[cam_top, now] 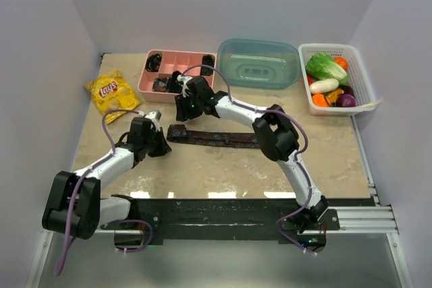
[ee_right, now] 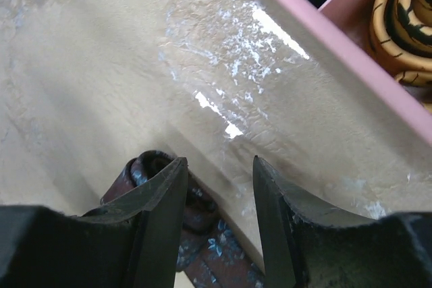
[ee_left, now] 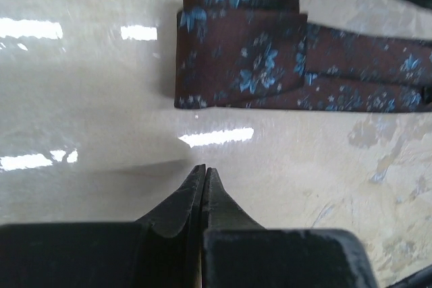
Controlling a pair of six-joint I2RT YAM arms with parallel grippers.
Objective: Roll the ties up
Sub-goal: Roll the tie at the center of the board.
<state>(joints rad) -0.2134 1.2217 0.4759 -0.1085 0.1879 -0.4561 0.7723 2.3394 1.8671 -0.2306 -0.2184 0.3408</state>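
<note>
Your tie [ee_left: 243,65] has only its left end folded; most rolling is left. Left gripper [ee_left: 204,169] closed, right gripper [ee_right: 219,165] spread, both empty.

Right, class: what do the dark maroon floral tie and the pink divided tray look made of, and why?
The dark maroon tie with blue flowers: likely woven fabric, matt; it folds into soft flat layers. The pink divided tray: probably moulded plastic, smooth; rigid, even walls.

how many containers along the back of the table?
3: pink divided tray on the left, teal plastic tub in the middle, white basket at the right. No others show, though the arms cover some of the table.
</note>
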